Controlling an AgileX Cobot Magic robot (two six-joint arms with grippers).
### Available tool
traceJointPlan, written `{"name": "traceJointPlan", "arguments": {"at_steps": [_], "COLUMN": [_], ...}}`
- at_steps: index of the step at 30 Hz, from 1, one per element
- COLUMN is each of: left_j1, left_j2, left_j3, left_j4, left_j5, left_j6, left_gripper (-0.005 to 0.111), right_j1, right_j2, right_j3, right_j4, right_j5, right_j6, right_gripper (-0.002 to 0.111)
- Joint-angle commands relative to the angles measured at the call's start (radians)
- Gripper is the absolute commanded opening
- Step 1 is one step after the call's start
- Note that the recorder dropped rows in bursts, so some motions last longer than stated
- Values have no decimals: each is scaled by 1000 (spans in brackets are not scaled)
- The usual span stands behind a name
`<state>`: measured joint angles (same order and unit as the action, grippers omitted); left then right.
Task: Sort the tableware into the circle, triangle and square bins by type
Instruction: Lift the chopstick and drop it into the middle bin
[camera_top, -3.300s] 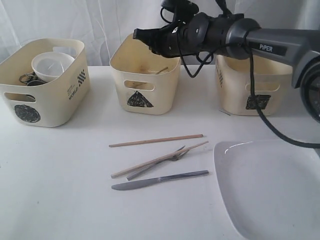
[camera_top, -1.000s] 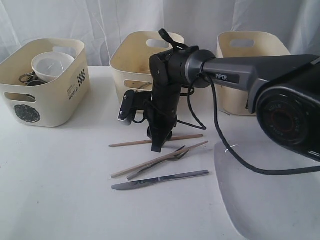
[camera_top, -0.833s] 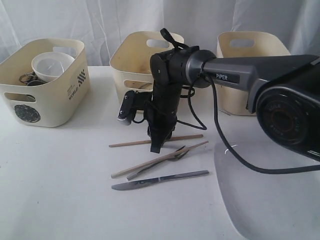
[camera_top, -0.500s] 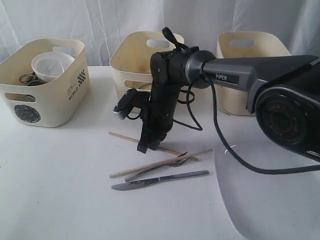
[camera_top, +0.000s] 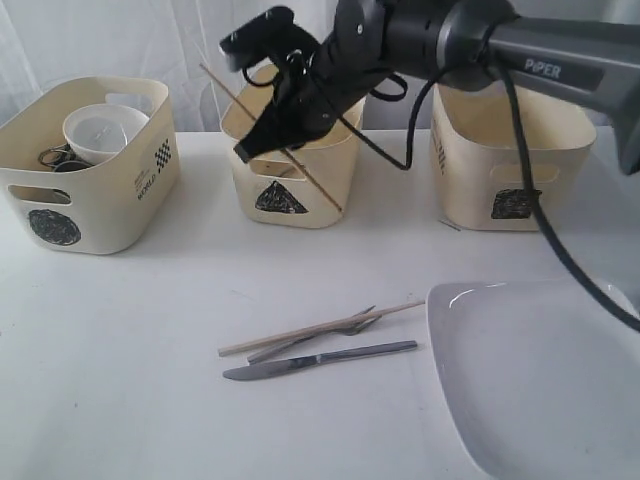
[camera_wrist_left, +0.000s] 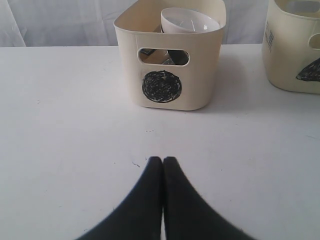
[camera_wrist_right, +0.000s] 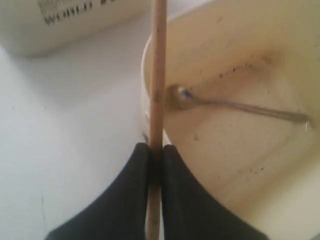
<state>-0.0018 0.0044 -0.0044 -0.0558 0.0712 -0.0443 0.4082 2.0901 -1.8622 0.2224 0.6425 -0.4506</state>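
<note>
Bench: one, white, matte, flat. It fills the lower part of the exterior view and runs back to the backdrop. A few small dark specks show on its surface in the left wrist view.

Curtain: white, thin cloth hanging in soft vertical folds. It stands behind the bench's far edge and spans the whole background.

- Circle bin, triangle bin and square bin: all cream, each with its shape scribbled in black on the front.
- Check patch on the circle bin's side: black and white, beside black lettering.
- Bowl, plate, counter: white.
- Raised chopstick and lying chopstick: pale wood.
- Knife, fork, spoon: steel grey.
- Left gripper and right gripper: black.
- Arm: grey with white lettering.
</note>
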Motion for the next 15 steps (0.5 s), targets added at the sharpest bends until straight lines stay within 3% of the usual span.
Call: {"name": "traceJointPlan", "arguments": {"at_steps": [1, 7, 15], "left_j1": [1, 1, 1], "left_j2": [-4, -4, -4], "left_j3": [4, 4, 4], "left_j4": [0, 0, 0], "left_j5": [-11, -11, -11], "left_j6": [-4, -4, -4], "left_gripper": [0, 0, 0], "right_j1": [-44, -116, -222], "right_j2": [-52, -118, -213], "right_j3": [4, 154, 370], "right_j4": [140, 229, 582], "right_j5": [-45, -93, -323], "right_j6": [52, 52, 4], "right_gripper": [0, 0, 0]}}
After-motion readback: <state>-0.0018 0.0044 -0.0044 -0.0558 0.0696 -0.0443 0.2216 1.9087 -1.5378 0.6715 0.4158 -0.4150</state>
